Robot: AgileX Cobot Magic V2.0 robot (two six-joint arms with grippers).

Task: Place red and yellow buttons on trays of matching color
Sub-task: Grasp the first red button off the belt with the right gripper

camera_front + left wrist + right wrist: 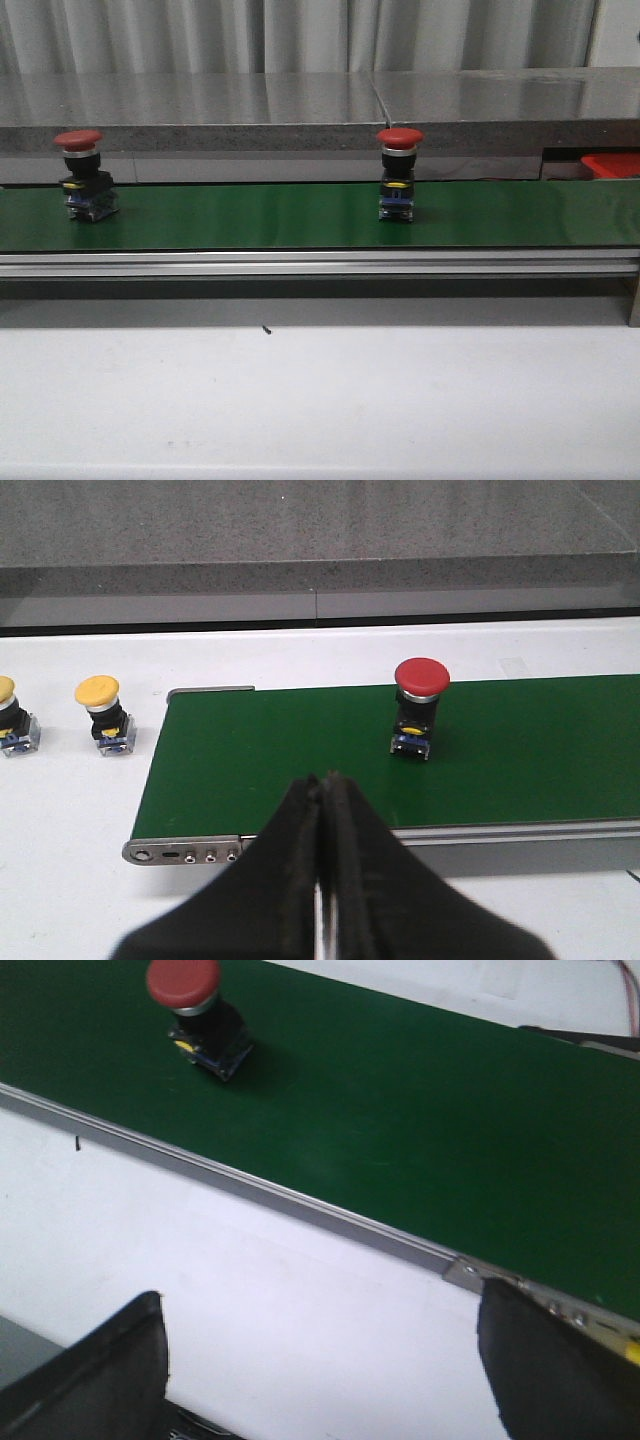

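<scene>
Two red buttons stand upright on the green belt (250,215), one at the left (78,172) and one near the middle (398,172). A bright red tray (612,164) shows partly at the far right behind the belt. The yellow tray is out of view. In the left wrist view, my left gripper (325,780) is shut and empty, hanging over the belt's near edge, short of a red button (420,705). Two yellow buttons (103,712) (10,718) sit on the white table past the belt's end. My right gripper (320,1360) is open over the white table, with a red button (195,1010) far beyond it.
An aluminium rail (320,264) runs along the belt's near edge. A grey stone ledge (300,105) lies behind the belt. A small black speck (266,328) lies on the white table in front. Neither arm shows in the front view.
</scene>
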